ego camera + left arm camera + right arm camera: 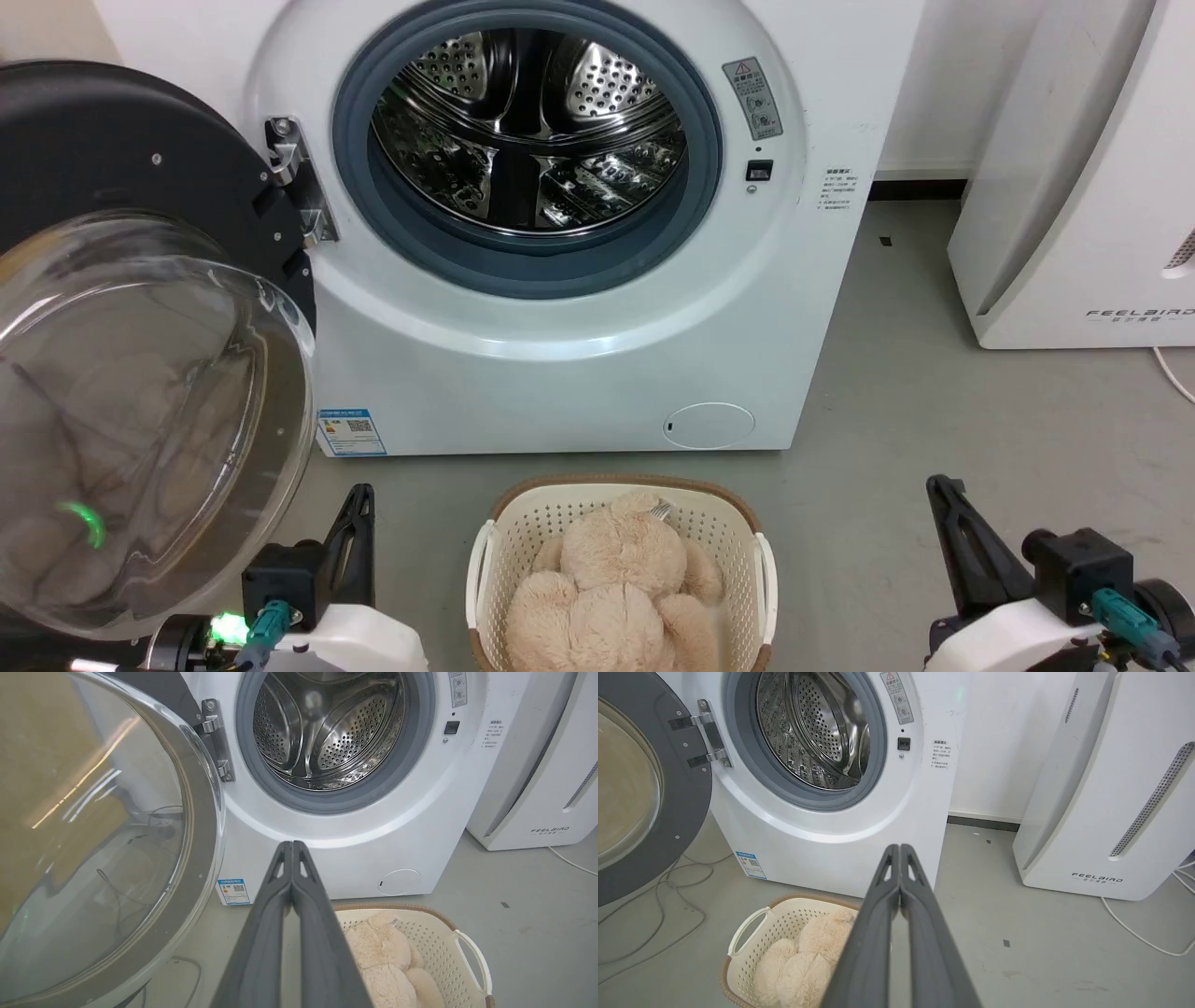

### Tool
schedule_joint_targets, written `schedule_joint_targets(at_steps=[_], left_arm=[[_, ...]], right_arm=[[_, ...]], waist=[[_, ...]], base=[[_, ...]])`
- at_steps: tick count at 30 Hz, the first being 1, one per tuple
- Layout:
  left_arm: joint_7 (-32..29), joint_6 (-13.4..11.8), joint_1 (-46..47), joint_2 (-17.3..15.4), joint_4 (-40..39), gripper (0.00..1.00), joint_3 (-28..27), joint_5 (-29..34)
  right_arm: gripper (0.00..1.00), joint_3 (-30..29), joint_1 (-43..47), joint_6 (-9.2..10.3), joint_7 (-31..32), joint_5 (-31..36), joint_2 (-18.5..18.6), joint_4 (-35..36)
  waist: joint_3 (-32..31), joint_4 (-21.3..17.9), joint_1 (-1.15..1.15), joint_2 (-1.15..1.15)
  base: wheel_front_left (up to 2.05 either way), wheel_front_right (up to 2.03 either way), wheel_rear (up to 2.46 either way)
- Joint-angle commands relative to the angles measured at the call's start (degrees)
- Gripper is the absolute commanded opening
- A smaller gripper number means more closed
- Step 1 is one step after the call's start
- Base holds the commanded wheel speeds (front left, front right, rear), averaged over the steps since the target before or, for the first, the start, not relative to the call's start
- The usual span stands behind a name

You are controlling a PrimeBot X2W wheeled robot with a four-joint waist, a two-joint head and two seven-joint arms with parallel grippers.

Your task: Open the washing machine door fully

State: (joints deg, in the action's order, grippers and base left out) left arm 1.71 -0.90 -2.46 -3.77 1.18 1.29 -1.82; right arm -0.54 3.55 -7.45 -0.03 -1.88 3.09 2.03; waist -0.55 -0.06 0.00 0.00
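Black-rimmed glass, the washing machine door [131, 168] hangs swung wide beside the washing machine [560, 373], left gripper [362, 495] and right gripper [938, 487] both clenched empty, so at most a final outward nudge seems needed.

The large round black-rimmed washing machine door [93, 849], with its bulging clear glass window, is seen standing wide open on a metal hinge [216, 737] at the left. The perforated steel drum [336, 732] of the big white front-loading washing machine [397, 826] is exposed. The left claw [292, 845] is held with its dark fingers pressed together, empty, to the left of a cream perforated plastic basket [439, 947] in which a beige plush toy [378, 961] is laid.
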Motion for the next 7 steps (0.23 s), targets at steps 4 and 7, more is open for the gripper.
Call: schedule_joint_targets(at_steps=[4,7], left_arm=[[-0.4,0.3,1.1,0.4,-0.5,0.00,-0.3,0.7],[-0.6,0.4,1.4,0.5,-0.6,0.00,-0.5,0.9]], right_arm=[[0.00,0.2,-1.6,-0.03,0.0,0.6,-0.2,-0.6],[0.00,0.3,-1.9,-0.03,0.0,0.8,-0.2,-0.8]], waist=[[0.1,0.0,0.00,0.00],[0.2,0.0,0.00,0.00]], base=[[0.00,0.00,0.00],[0.00,0.00,0.00]])
